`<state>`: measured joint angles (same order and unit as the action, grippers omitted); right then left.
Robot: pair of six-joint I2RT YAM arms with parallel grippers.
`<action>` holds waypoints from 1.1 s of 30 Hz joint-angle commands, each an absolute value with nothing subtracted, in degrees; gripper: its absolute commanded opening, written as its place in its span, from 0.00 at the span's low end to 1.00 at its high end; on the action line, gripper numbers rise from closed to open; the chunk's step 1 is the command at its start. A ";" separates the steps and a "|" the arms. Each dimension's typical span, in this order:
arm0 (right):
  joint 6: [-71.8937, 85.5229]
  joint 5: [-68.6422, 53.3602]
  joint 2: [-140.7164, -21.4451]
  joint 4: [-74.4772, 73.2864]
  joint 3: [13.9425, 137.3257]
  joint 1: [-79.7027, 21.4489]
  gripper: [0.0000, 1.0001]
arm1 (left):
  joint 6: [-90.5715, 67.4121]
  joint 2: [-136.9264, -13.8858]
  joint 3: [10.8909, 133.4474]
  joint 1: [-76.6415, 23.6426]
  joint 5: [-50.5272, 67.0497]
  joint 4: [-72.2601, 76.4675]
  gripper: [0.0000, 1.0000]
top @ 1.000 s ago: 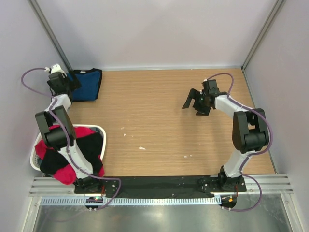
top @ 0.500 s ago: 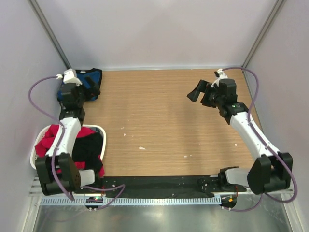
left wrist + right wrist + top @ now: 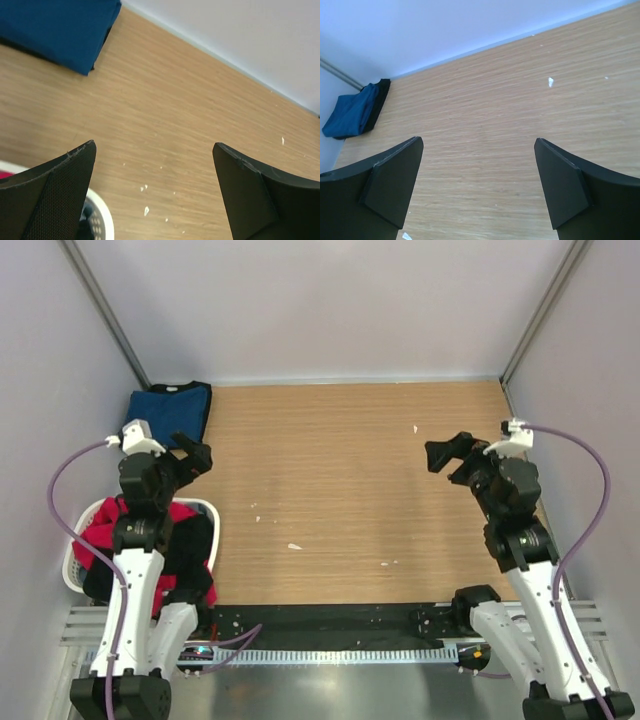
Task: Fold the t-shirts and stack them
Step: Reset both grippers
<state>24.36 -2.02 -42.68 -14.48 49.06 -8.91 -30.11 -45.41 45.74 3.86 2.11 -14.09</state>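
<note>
Where the left arm [image 3: 135, 570] crosses the white basket [image 3: 72, 562], its red and black t-shirts [image 3: 190, 540] are half hidden, shown mainly overhead; the left wrist view catches just the rim and a bit of red. Folded blue t-shirt [image 3: 170, 412]: far-left tabletop [image 3: 340, 470] corner, neck toward the back wall [image 3: 320, 310]. Left claw [image 3: 197, 460], right claw [image 3: 447, 462]: both spread, empty.

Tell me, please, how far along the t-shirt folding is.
Done: a folded blue t-shirt lies on a black one in the far left corner. In hand: nothing; the left gripper and right gripper hang open and empty. Left: red and black t-shirts heaped in the white basket.
</note>
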 commanded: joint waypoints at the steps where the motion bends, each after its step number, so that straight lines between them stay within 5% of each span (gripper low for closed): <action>1: 26.27 6.66 -37.37 -10.38 40.99 -9.14 1.00 | -32.52 -44.21 43.25 2.99 0.44 -21.44 1.00; 9: 31.82 9.23 -32.61 -7.38 31.47 -9.05 1.00 | -34.10 -40.69 39.20 2.02 -1.91 -21.71 1.00; 33: 29.53 8.87 -37.00 -9.40 35.51 -9.23 1.00 | -34.10 -39.99 38.58 2.02 -0.53 -20.57 1.00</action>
